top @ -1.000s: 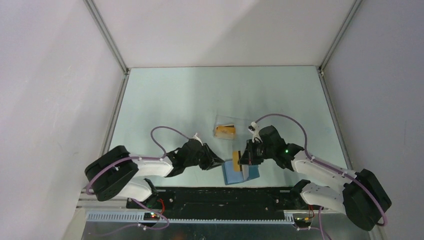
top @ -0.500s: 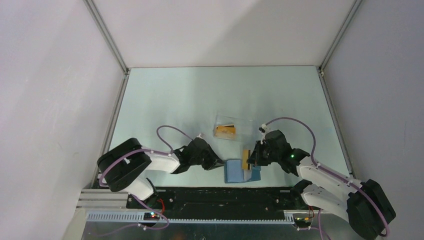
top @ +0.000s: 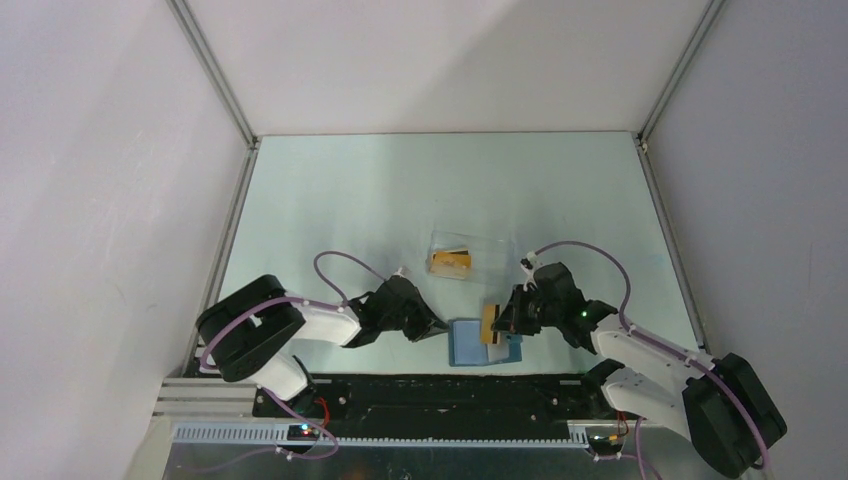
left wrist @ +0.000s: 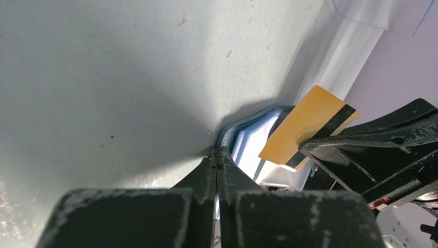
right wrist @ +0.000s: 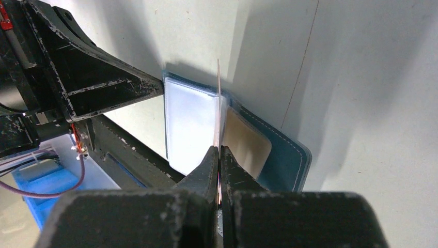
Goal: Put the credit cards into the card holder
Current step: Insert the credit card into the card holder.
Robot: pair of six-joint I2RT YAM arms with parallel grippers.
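The matte pale-green table [top: 400, 190] bore the open, stitched blue card holder [top: 465, 345] at 6 o'clock. The left gripper [left wrist: 217, 155], jaws together, touched its 9 o'clock edge. The right gripper [right wrist: 219, 151] clamped a thin orange-gold credit card [left wrist: 304, 126] upright over it.

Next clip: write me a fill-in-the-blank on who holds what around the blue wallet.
The right pincer grips the orange-gold plastic card with a black ____ along one edge. The flat blue folding card holder lies ____, its paler inside facing up. The left pincer, at the holder's edge, has its jaws ____. The second orange card lies ____ the clear plastic rectangular box.
Missing: stripe; open; shut; inside.
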